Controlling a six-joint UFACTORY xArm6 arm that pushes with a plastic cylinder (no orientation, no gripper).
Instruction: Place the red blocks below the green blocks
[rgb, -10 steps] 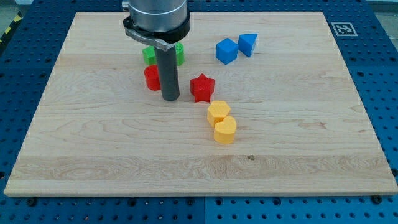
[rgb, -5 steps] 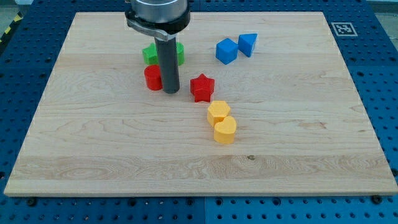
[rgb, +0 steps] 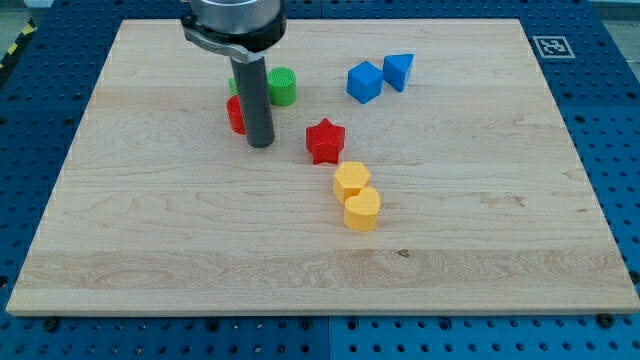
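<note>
My tip (rgb: 260, 144) rests on the board just right of and below a red round block (rgb: 235, 116), which the rod mostly hides. A green round block (rgb: 282, 87) sits up and to the right of the rod. A second green block (rgb: 234, 87) peeks out at the rod's left edge, above the red one. A red star block (rgb: 325, 141) lies to the tip's right, apart from it.
A blue cube (rgb: 364, 82) and a blue wedge-like block (rgb: 398, 71) sit at the view's upper right. Two yellow blocks (rgb: 352, 182) (rgb: 361, 211) touch each other below the red star. The wooden board (rgb: 480, 240) lies on a blue perforated table.
The rod has moved left and slightly up. The red round block has slid left and up with it, and the rod now covers most of the left green block.
</note>
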